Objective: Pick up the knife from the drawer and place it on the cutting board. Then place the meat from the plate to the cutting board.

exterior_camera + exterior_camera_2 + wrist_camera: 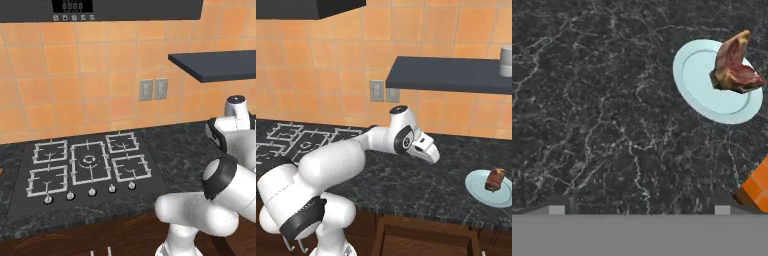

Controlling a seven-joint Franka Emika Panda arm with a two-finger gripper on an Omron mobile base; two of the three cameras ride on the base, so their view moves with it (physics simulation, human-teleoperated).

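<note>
Hovering over the dark marbled desk [406, 185], the gripper [639, 207] looks down with its jaws spread wide and nothing between them. The meat [735, 65] sits on a pale blue plate [697, 85], up and to the right of the fingertips [557, 209] in the hand view; in the right base view the same plate [478, 192] lies near the desk's front edge, well to the right of the hand. The meat [495, 180] rests toward the plate's far side, its long axis tilted upward. An open drawer [426, 240] shows below the desk front, close under the arm, but I cannot make out the knife in it, and I cannot spot the cutting board. My guess is the drawer comes first, so the hand must drop forward and down past the desk edge. Bare desk lies all round the hand, with a stove [85, 162] off to the left
</note>
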